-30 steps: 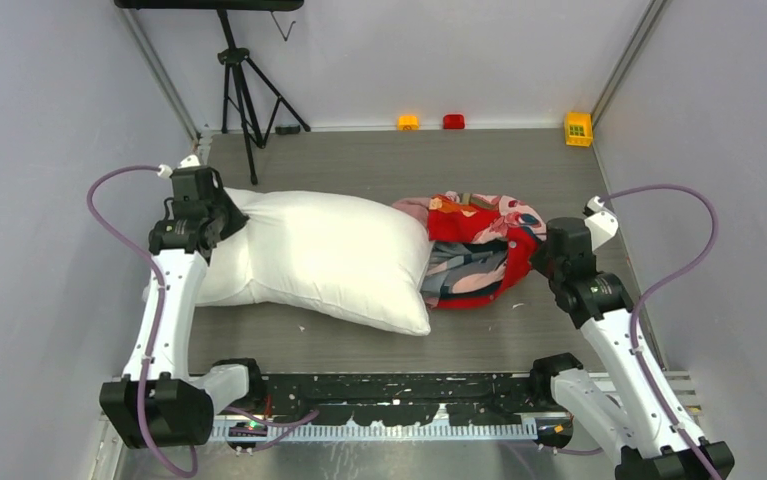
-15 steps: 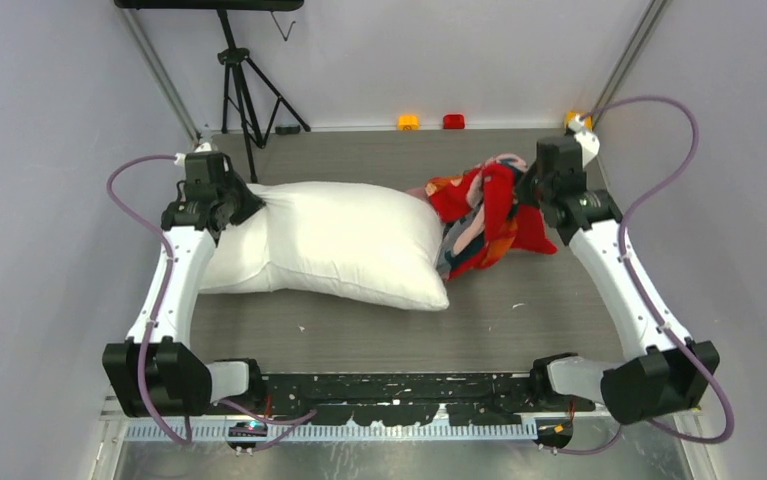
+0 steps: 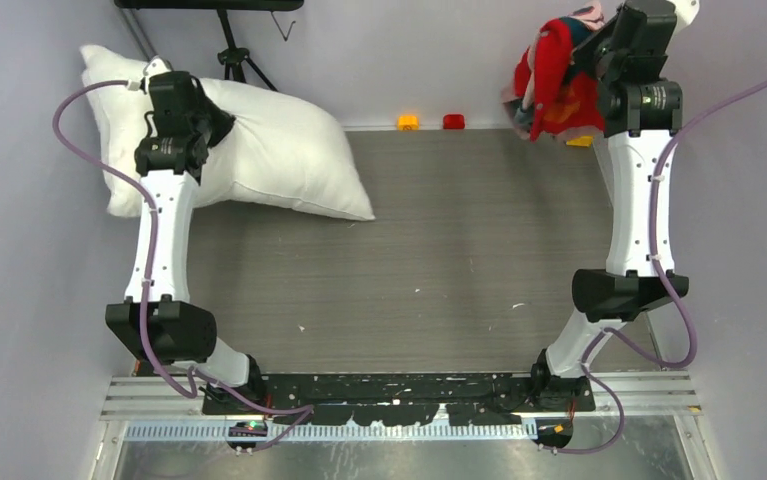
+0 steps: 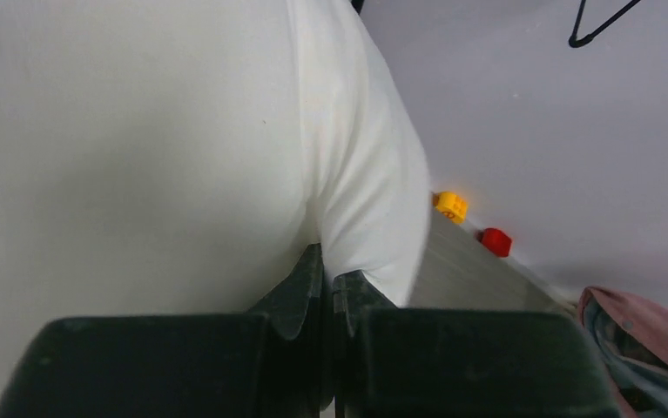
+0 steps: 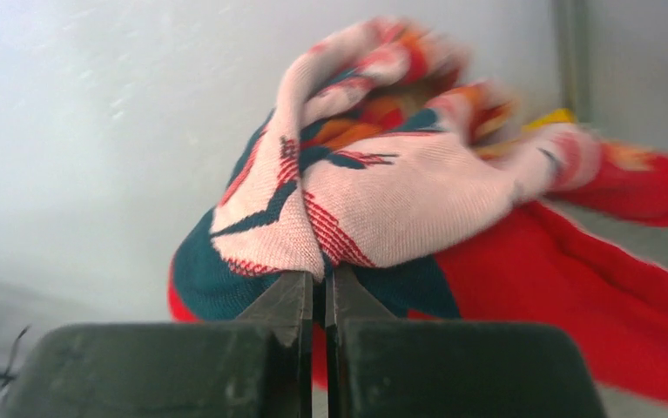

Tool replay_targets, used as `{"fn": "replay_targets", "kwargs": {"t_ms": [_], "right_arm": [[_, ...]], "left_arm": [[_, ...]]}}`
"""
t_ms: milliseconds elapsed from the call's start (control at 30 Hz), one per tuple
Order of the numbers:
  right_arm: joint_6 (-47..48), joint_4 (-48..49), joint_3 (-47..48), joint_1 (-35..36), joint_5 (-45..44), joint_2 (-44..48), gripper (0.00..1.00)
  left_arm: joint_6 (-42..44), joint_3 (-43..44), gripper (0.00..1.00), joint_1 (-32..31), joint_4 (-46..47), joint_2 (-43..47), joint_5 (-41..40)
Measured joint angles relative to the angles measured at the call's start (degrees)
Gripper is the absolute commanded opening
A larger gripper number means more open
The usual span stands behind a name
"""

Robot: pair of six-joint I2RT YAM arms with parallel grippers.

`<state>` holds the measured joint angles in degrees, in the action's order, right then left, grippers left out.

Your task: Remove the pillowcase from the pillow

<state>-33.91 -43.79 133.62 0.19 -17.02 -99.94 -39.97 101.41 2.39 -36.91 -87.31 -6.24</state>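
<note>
The plain white pillow (image 3: 279, 150) is lifted at the far left, one corner resting on the grey table. My left gripper (image 3: 181, 118) is shut on its cloth; in the left wrist view the jaws (image 4: 326, 270) pinch a fold of the white pillow (image 4: 138, 148). The red printed pillowcase (image 3: 551, 80) hangs bunched in the air at the far right, fully apart from the pillow. My right gripper (image 3: 609, 45) is shut on it; in the right wrist view the jaws (image 5: 321, 279) pinch pink and teal folds of the pillowcase (image 5: 417, 200).
A black tripod (image 3: 231, 40) stands behind the pillow. A yellow block (image 3: 408, 122) and a red block (image 3: 453, 121) sit at the back wall, and another yellow block (image 3: 581, 141) shows under the pillowcase. Grey walls close in on both sides.
Both arms have stretched far back and up. The left one lifted the pillow toward the back left; the right one pulled the pillowcase away and raised it to the back right.
</note>
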Motion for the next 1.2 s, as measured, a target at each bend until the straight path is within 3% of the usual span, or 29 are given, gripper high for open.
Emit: {"fn": "replay_targets", "kwargs": {"t_ms": [333, 400, 433, 467, 533, 567, 633, 800, 1033, 1100, 1200], "right_arm": [[0.6, 8.3, -1.7, 3.2, 34.0, -10.6, 0.00], [1.0, 8.2, -1.7, 5.7, 36.4, -12.8, 0.00], [1.1, 8.1, -1.7, 6.5, 37.3, -13.8, 0.06], [1.0, 8.1, -1.7, 7.3, 38.2, -14.8, 0.21], [1.0, 7.9, -1.7, 8.8, 39.7, -16.0, 0.68], [0.6, 7.9, -1.5, 9.2, 40.1, -16.1, 0.82], [1.0, 8.2, -0.4, 9.6, 40.9, -16.0, 0.85], [2.4, 10.8, -1.9, 8.6, 40.7, -12.1, 0.87], [6.6, 11.8, -16.3, 8.0, 35.0, -1.2, 0.88], [7.9, 12.4, -19.6, 8.0, 33.0, 1.4, 0.87], [10.2, 15.3, -26.8, 8.0, 29.9, 6.5, 0.87]], "left_arm": [[-8.0, -13.6, 0.00, -0.9, 12.8, -2.2, 4.6], [-8.5, -16.2, 0.00, -1.9, 13.4, -3.4, 5.6], [-8.9, -17.3, 0.00, -2.4, 13.4, -4.1, 6.3], [-9.1, -18.6, 0.00, -2.9, 13.3, -4.8, 7.0], [-9.2, -20.5, 0.00, -3.7, 12.7, -5.9, 8.2], [-9.2, -21.4, 0.00, -4.0, 12.4, -6.3, 9.0], [-9.1, -22.2, 0.01, -5.0, 12.5, -7.0, 9.9], [-7.0, -22.2, 0.32, -6.8, 13.5, -7.1, 10.4], [-0.4, -22.2, 0.92, -10.3, 13.3, -6.1, 6.2], [1.7, -22.2, 0.99, -11.1, 12.8, -4.5, 4.6], [4.9, -22.4, 1.00, -12.5, 12.1, -0.2, 1.4]]}}
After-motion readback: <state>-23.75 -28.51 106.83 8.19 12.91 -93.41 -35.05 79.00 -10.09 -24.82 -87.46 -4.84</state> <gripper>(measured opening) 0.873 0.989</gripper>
